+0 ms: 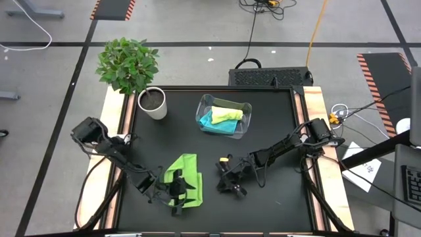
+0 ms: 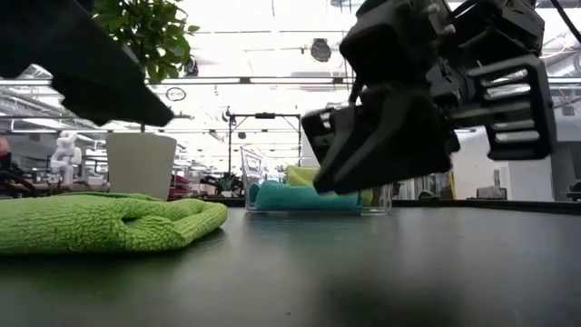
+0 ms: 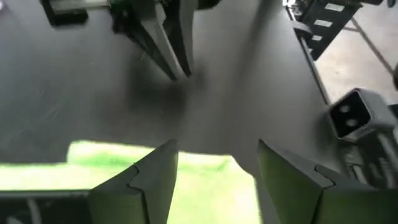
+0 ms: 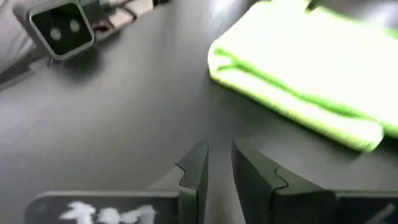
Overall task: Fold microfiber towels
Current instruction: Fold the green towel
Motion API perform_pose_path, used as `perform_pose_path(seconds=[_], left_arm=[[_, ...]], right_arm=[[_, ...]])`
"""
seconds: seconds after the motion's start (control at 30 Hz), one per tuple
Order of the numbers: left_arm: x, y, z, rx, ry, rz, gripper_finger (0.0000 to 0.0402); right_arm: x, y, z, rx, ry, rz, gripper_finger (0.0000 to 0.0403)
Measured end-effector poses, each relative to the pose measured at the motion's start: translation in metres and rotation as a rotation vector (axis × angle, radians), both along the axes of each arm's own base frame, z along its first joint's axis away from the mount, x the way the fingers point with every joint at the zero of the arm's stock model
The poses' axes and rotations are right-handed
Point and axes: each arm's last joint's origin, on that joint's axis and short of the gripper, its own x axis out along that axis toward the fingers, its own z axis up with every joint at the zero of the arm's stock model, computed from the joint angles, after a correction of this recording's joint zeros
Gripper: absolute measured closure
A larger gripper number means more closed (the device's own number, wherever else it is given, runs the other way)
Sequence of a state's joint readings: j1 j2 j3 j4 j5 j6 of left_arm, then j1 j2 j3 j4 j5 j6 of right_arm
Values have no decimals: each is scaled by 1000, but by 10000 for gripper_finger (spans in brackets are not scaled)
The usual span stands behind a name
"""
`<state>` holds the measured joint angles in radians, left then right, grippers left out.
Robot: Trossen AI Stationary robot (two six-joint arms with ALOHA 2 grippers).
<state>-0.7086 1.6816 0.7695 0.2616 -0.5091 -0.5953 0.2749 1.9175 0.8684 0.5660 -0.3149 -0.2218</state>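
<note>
Since the bright green towel (image 1: 184, 179) is soft, floppy microfiber already doubled over at the table's near edge, I'd pinch a corner through both layers. Left gripper (image 1: 176, 191) sits over it, fingers apart; right gripper (image 1: 230, 184) hovers just right, fingers nearly together, empty.

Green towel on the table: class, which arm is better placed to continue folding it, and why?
Left, probably. The left gripper is over the green towel, fingers open; the right gripper sits beside it, fingers nearly closed.
</note>
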Motion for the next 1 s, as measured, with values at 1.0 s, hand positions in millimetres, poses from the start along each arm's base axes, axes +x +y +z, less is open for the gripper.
perform_pose_path(seconds=[1.0], left_arm=[[-64, -37, -16, 100, -59, 215, 176]], right_arm=[[13, 29, 8, -134, -240, 64, 339]])
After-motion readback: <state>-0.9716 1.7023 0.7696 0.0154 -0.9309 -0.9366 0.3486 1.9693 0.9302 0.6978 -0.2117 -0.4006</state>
